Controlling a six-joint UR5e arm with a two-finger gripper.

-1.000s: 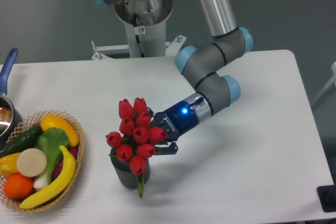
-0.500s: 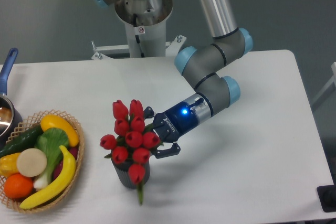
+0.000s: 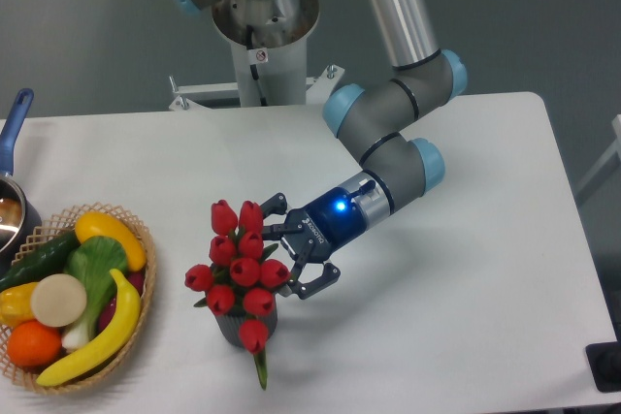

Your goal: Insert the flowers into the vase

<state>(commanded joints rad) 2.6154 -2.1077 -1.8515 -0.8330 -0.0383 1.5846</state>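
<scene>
The flowers [image 3: 236, 264], a bunch of red tulip buds with green leaves, stand in the vase [image 3: 233, 330], a short dark grey cylinder near the table's front edge. One green leaf hangs down over the front of the vase. The buds hide the vase's mouth. My gripper [image 3: 294, 248] is just to the right of the bunch, reaching in from the right. It is open, with one finger [image 3: 276, 204] behind the buds and the other [image 3: 318, 285] in front, both apart from the stems.
A wicker basket [image 3: 136, 309] of fruit and vegetables sits at the front left. A pot with a blue handle [image 3: 14, 123] is at the left edge. The robot base column [image 3: 264, 46] rises behind the table.
The gripper's fingers have spread apart and let go of the flowers. The bunch has sunk a little lower and to the left, into the vase.
</scene>
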